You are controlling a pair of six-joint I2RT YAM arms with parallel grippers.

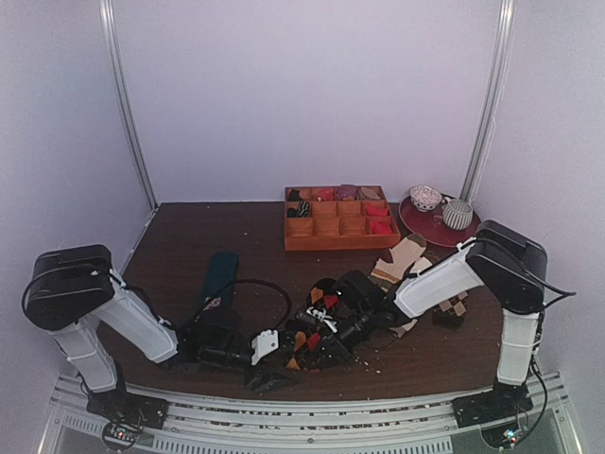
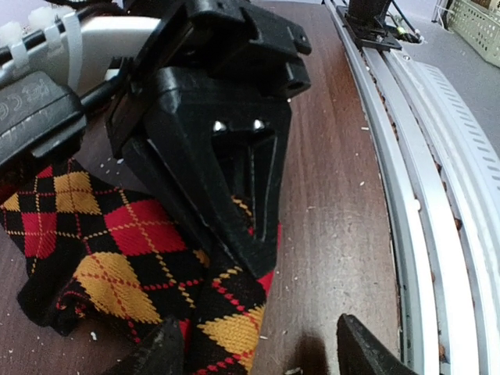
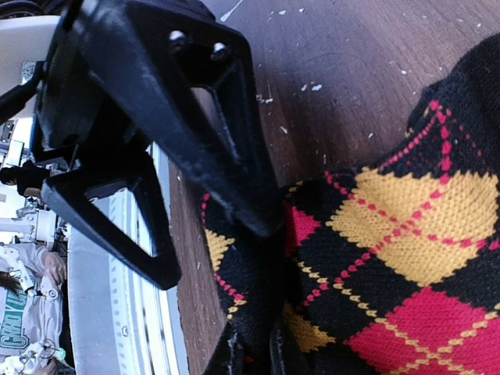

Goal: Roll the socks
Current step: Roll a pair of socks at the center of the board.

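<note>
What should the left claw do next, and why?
Probably close the left gripper on the socks. Its open fingers straddle the sock's edge, and the right gripper is shut on the fabric close by, so a second hold looks needed for rolling.

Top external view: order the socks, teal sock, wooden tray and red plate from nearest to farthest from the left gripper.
From the left gripper:
1. socks, right at its fingers, front centre.
2. teal sock, behind it, slightly left.
3. wooden tray, back centre.
4. red plate, back right.
</note>
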